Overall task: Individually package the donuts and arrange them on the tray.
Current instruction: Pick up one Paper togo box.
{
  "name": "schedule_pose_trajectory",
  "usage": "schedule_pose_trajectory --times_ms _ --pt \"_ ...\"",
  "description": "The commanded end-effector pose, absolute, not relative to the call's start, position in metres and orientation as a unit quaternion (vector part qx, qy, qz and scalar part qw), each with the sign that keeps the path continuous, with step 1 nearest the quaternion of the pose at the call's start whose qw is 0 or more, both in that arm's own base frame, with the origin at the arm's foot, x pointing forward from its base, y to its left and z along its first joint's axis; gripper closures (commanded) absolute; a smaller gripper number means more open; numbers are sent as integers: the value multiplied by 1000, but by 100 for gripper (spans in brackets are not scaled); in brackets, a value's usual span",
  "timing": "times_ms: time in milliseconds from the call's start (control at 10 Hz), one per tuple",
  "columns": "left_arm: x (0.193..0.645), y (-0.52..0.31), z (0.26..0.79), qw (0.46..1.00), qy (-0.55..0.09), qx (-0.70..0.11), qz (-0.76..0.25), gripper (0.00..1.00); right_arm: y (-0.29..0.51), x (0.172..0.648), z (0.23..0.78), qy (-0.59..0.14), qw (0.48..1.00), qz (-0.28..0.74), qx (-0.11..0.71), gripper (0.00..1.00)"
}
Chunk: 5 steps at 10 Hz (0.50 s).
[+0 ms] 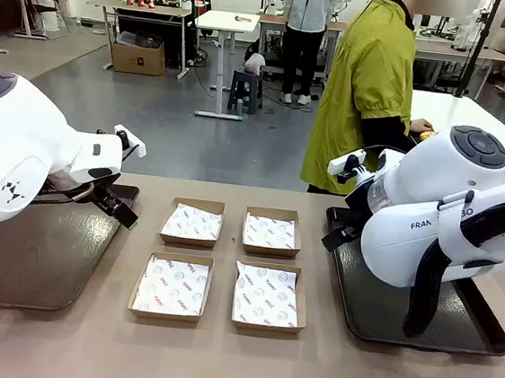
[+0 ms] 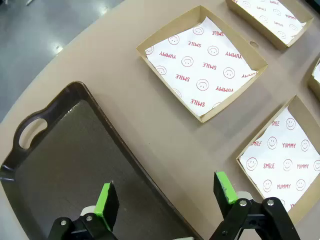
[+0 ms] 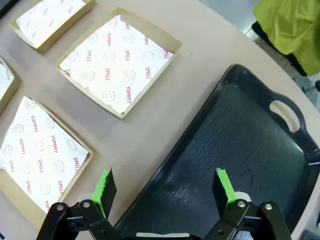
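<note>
Tan and round-edged, the table [image 1: 216, 366] carries four shallow brown cardboard boxes [image 1: 193, 204] lined with printed white paper. They sit two by two in the middle, flanked by two dark plastic trays with cut-out handles, the left tray [image 1: 19, 264] and the right tray [image 1: 383, 320]. The boxes hold nothing but paper. A small yellow thing [image 1: 426, 134] at the hand [image 1: 418, 126] of the person in the yellow-green jacket [image 1: 367, 84], on a white side table beyond the far edge, may be one of the donuts, though it is too small to tell. The left gripper [image 2: 165, 190] hangs with jaws spread wide and empty over the left tray's inner rim, and the right gripper [image 3: 163, 182] does likewise over the right tray's. The boxes lie close together, so wide fingers lowering a donut could likely clip a neighbour's wall or drag the loose lining. A light box would probably slide or catch on a tray's raised rim. The right arm's bulk hangs over much of its tray. Free room lies along the near table strip and in the narrow lanes between trays and boxes.
</note>
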<state>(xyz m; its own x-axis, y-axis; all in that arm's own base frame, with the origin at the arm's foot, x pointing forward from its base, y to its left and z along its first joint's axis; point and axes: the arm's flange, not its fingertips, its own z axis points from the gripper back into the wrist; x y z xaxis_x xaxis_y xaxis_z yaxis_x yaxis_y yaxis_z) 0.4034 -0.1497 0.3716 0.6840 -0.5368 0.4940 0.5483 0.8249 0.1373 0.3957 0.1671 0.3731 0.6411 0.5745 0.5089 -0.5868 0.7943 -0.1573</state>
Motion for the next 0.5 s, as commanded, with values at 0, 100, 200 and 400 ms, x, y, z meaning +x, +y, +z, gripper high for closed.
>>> schedule_pose_trajectory --times_ms 0,100,200,400 --pt "403 -150 372 917 -266 -11 -296 0 167 396 373 -277 906 321 11 0" --pt "403 -150 372 917 -266 -11 -296 0 167 396 373 -277 906 321 11 0" --pt "403 -150 372 917 -266 -11 -296 0 167 396 373 -277 906 321 11 0" --pt "403 -150 372 917 -266 -11 -296 0 167 396 373 -277 906 321 11 0"
